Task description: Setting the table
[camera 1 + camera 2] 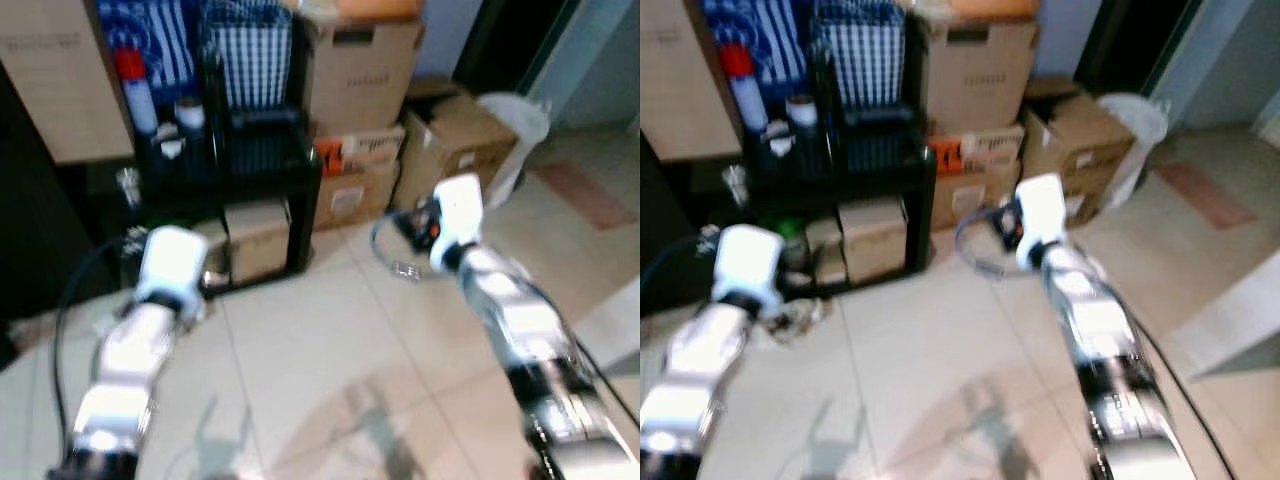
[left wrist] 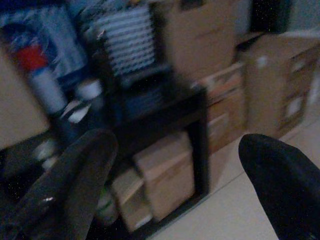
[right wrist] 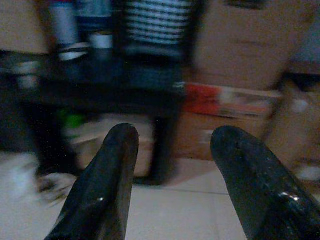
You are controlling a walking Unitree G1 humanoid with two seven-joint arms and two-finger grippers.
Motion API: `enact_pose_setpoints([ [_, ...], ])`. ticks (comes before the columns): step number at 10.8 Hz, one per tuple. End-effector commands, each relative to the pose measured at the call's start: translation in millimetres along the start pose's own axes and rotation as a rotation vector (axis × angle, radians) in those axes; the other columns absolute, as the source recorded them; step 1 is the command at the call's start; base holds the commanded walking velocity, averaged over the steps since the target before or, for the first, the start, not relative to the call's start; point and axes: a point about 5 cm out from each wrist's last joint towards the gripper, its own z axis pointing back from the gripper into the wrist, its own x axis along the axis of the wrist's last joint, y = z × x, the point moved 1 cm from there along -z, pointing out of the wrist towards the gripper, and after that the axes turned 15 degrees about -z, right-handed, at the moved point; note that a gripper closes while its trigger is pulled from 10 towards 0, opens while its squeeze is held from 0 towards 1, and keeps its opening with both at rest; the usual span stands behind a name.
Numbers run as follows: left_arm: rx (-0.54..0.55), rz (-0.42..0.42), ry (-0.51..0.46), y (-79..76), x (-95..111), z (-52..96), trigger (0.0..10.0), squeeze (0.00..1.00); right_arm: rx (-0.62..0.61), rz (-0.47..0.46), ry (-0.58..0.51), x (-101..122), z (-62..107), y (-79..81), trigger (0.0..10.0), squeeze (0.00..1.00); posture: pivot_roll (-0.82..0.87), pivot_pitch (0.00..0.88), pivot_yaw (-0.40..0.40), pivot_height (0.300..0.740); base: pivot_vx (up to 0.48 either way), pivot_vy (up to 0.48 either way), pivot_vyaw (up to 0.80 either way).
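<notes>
Both silver arms reach forward over a pale tiled floor, the left arm [image 1: 140, 340] on the left and the right arm [image 1: 510, 310] on the right. In the left wrist view my left gripper [image 2: 175, 145] is open, with nothing between its black fingers [image 2: 75, 175]. My right gripper [image 3: 175, 135] is open too and holds nothing. Both point at a low black shelf unit [image 1: 270, 160] ahead. On it stand a white bottle with a red cap [image 1: 135, 90] and a small white cup [image 1: 188, 115]. All views are blurred.
Stacked cardboard boxes [image 1: 360, 70] stand right of the shelf, with more boxes [image 1: 455, 140] and a white bin [image 1: 515, 120] further right. Blue checked bags [image 1: 245, 55] sit on the shelf top. Small boxes [image 1: 255, 240] fill the shelf's bottom. Tiled floor [image 1: 330, 360] lies in front.
</notes>
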Motion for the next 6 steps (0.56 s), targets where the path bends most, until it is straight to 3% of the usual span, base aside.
enact_pose_setpoints([
  [1,-0.057,-0.003,-0.004,-14.9,12.9,3.9,10.0,0.0,0.043,-0.029,-0.008,8.7,12.3,8.2,10.0,0.0,-0.01,0.0,-0.181,0.74,0.0,0.0,0.0],
  [3,-0.034,-0.018,0.014,-24.9,23.0,11.6,10.0,0.0,0.045,-0.027,0.002,4.4,33.8,18.8,10.0,0.0,-0.03,0.0,-0.228,0.74,0.0,0.0,0.0],
  [4,-0.003,-0.026,0.018,-26.1,30.9,11.4,10.0,0.0,-0.025,-0.025,0.006,2.2,46.5,13.2,10.0,0.0,-0.01,0.0,-0.211,0.74,0.0,0.0,0.0],
  [6,0.02,0.032,-0.041,-17.8,47.9,6.4,10.0,0.0,-0.192,-0.04,-0.062,8.5,58.6,-0.5,10.0,0.0,-0.04,0.012,-0.087,0.74,0.0,0.0,0.0],
])
